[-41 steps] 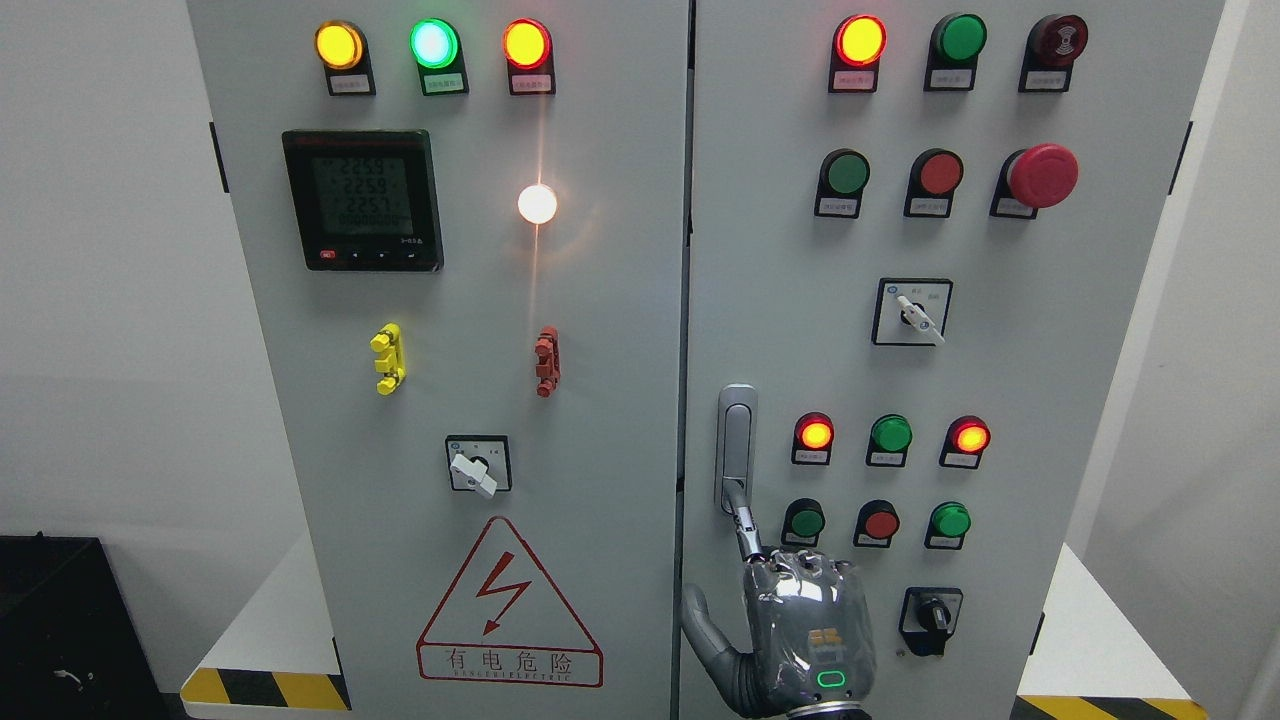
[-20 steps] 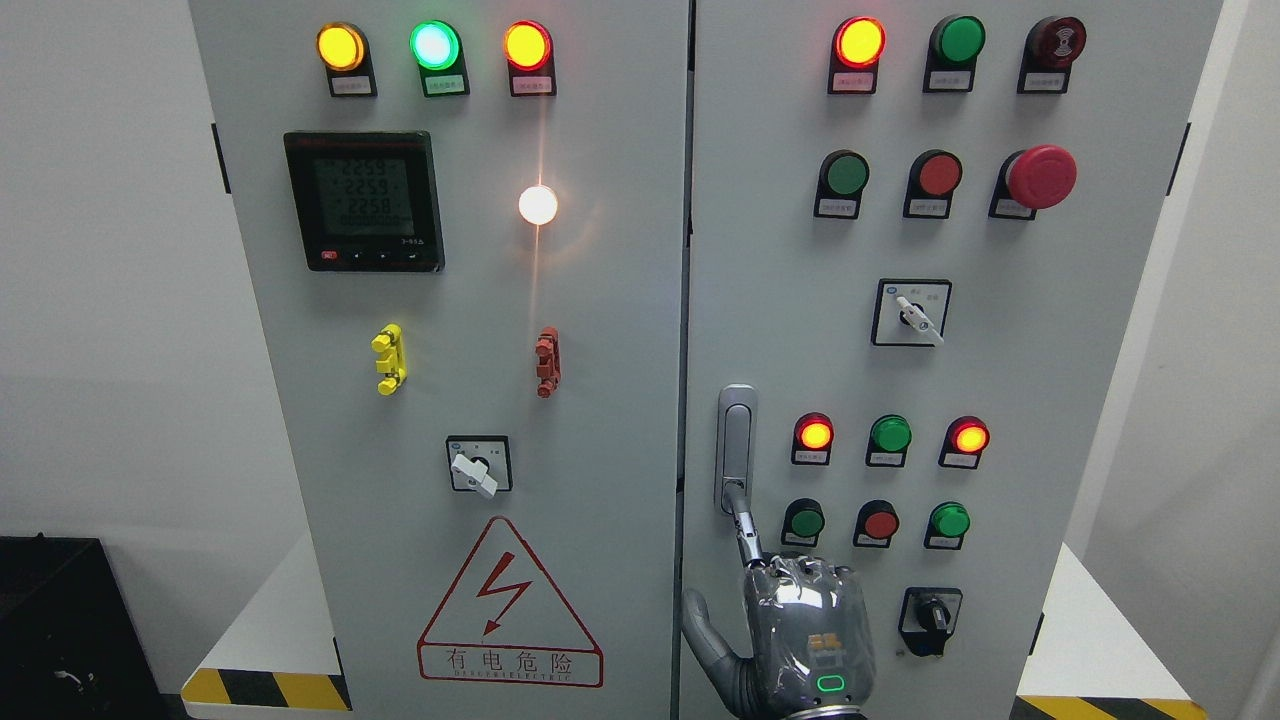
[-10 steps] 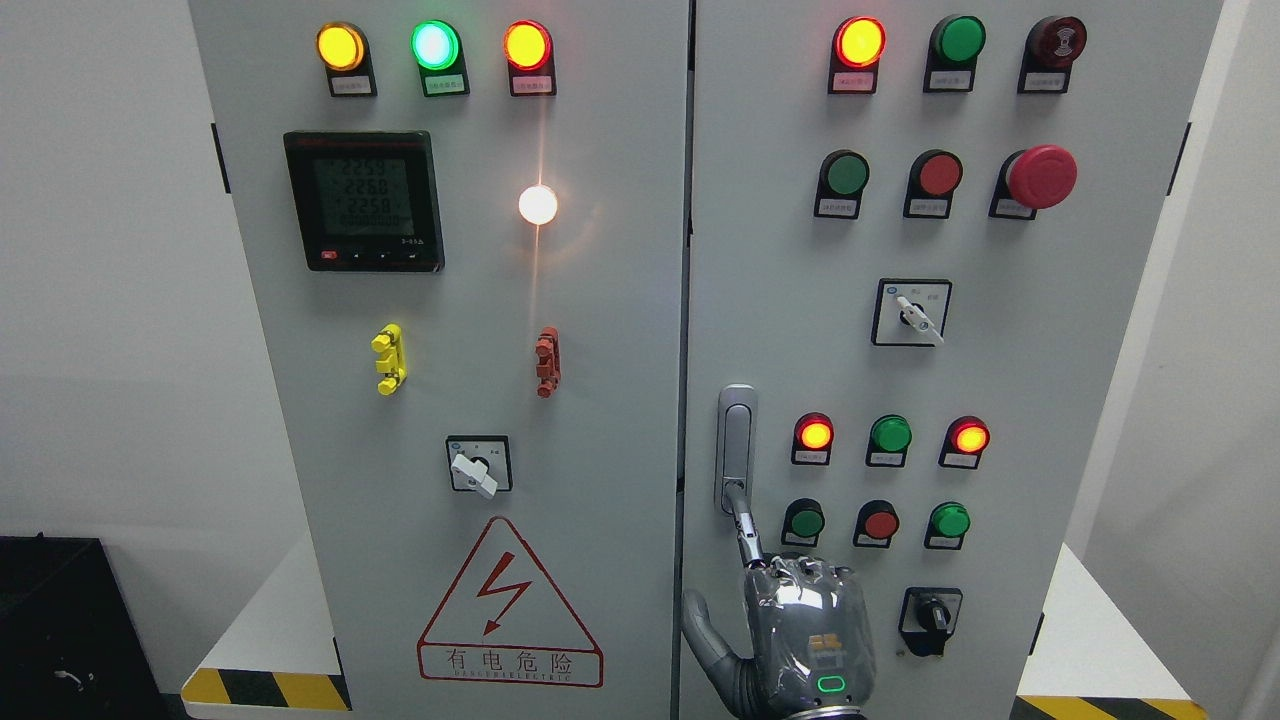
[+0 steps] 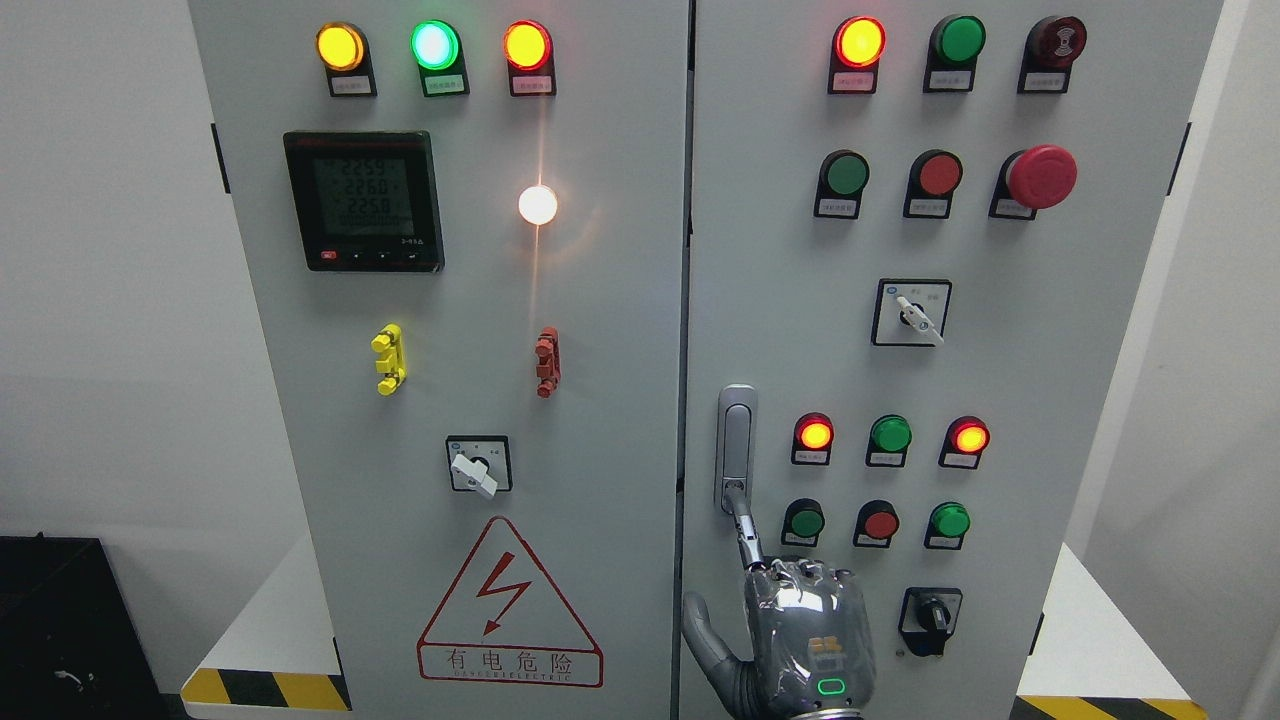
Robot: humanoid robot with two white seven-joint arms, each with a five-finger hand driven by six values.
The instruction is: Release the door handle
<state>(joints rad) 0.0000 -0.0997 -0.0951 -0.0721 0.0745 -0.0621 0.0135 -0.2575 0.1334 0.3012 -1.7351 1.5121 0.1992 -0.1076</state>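
Item: door handle (image 4: 736, 445), chrome, upright on the right cabinet door's left edge. Right hand (image 4: 808, 640) below it, index fingertip (image 4: 738, 505) touching its lower end, other fingers curled, gripping nothing. You should have withdrawn straight back, clear of the green pushbutton (image 4: 805, 521).

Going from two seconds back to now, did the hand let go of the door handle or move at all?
No visible change: the right hand sits in the same spot, one extended finger reaching to the lower end of the door handle. Only the meter digits flickered; lamps and switches are unchanged.
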